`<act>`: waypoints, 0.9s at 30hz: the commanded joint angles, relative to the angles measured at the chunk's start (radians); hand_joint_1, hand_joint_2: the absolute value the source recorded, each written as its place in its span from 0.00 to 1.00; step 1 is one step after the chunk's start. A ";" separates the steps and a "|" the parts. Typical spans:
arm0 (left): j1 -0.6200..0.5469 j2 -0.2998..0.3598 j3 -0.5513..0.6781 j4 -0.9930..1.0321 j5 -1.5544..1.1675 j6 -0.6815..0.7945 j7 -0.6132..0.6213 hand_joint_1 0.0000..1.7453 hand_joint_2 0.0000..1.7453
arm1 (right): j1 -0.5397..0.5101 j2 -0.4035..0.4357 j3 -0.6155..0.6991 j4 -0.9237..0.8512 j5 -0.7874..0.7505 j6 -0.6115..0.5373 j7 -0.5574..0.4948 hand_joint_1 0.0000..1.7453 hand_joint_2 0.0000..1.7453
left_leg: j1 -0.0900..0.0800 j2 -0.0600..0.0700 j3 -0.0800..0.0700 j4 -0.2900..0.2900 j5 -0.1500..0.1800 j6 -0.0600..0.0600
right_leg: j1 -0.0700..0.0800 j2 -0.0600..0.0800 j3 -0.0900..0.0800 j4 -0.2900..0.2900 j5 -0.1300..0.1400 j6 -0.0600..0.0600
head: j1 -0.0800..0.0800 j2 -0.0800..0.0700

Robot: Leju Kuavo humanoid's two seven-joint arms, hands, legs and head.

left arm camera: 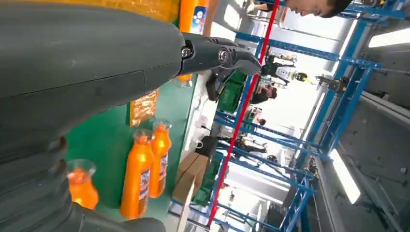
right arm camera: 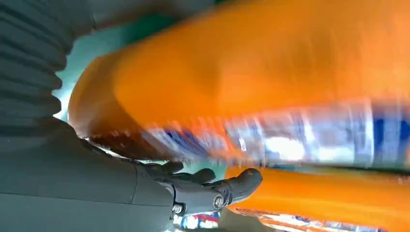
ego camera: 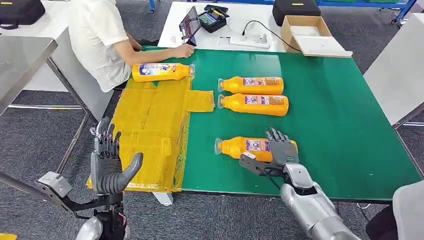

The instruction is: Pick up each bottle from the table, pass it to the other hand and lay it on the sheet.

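Several orange bottles lie on the green table [ego camera: 330,110]. One bottle [ego camera: 160,71] rests at the far end of the yellow sheet [ego camera: 150,125]. Two bottles [ego camera: 252,85] [ego camera: 255,104] lie side by side mid-table. The nearest bottle [ego camera: 240,147] lies on the table with my right hand [ego camera: 280,150] over its base end. The fingers reach across its top and the thumb is on the near side, closed round it. Close up, that bottle [right arm camera: 251,87] is blurred beside the thumb [right arm camera: 222,188]. My left hand [ego camera: 110,160] is raised, open and empty, at the sheet's near left edge.
A person in a white shirt [ego camera: 100,40] sits at the table's far left corner, one hand by the sheet. Beyond are a tablet [ego camera: 190,24], a power strip [ego camera: 245,41] and a cardboard box [ego camera: 310,35]. A grey sleeve [ego camera: 407,210] shows at the near right.
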 commanded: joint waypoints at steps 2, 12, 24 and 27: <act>-0.006 0.004 0.030 0.051 0.007 -0.010 0.019 0.00 1.00 | 0.031 -0.029 0.026 0.095 -0.024 0.054 0.013 1.00 1.00 | 0.000 -0.002 0.001 -0.003 0.002 0.002 | 0.001 -0.004 0.002 -0.003 0.001 -0.002 | 0.000 0.000; 0.000 0.006 0.020 0.048 0.007 -0.005 0.022 0.00 1.00 | 0.102 -0.015 -0.071 0.024 -0.195 0.031 -0.147 1.00 1.00 | 0.000 -0.003 0.001 -0.003 0.002 0.001 | 0.001 -0.005 0.003 -0.003 0.001 -0.002 | 0.000 0.000; -0.014 0.025 -0.026 0.097 0.017 0.015 0.025 0.00 1.00 | 0.233 0.018 -0.151 -0.226 -0.464 0.015 -0.334 1.00 1.00 | 0.000 0.005 0.002 -0.002 0.000 0.000 | 0.001 0.001 0.001 -0.003 0.003 -0.004 | 0.000 0.000; -0.015 0.025 -0.026 0.096 0.017 0.015 0.025 0.00 1.00 | 0.233 0.017 -0.152 -0.225 -0.465 0.016 -0.334 1.00 1.00 | 0.001 0.004 0.002 -0.002 0.001 0.001 | 0.002 0.000 0.000 -0.003 0.003 -0.004 | 0.000 0.000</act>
